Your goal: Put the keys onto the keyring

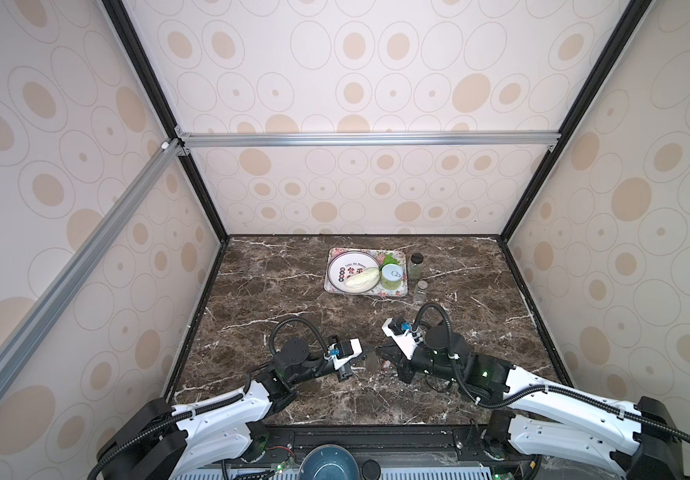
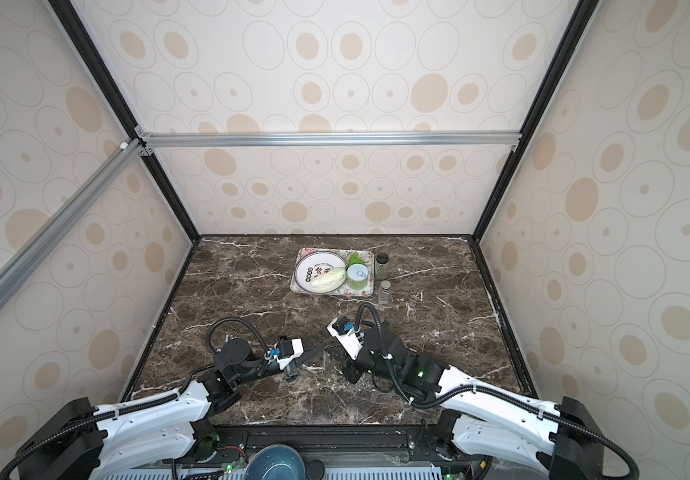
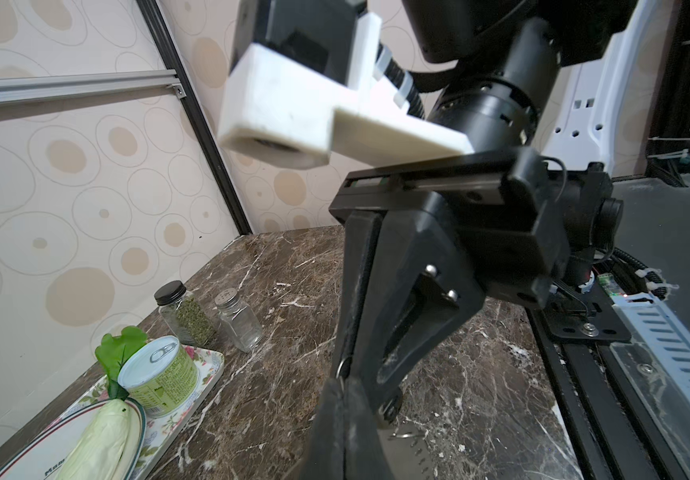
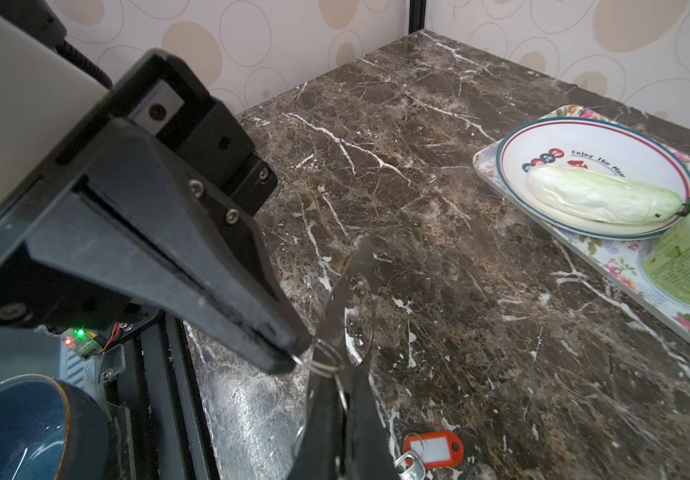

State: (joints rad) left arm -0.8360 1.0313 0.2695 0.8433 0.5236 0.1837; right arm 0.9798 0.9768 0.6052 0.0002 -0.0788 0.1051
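The thin grey oval metal keyring [image 4: 347,282] stands edge-on, clamped in my right jaws, its long axis running past my left jaws, which pinch a small wire ring [image 4: 320,361] at its rim.

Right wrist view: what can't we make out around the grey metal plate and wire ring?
- Small wire ring in left gripper: whether it threads the thin grey metal plate is unclear; they overlap.
- Red-orange tagged key: blade partly hidden by right gripper and bottom edge.
- Both top views: plate and ring too small, between the grippers.
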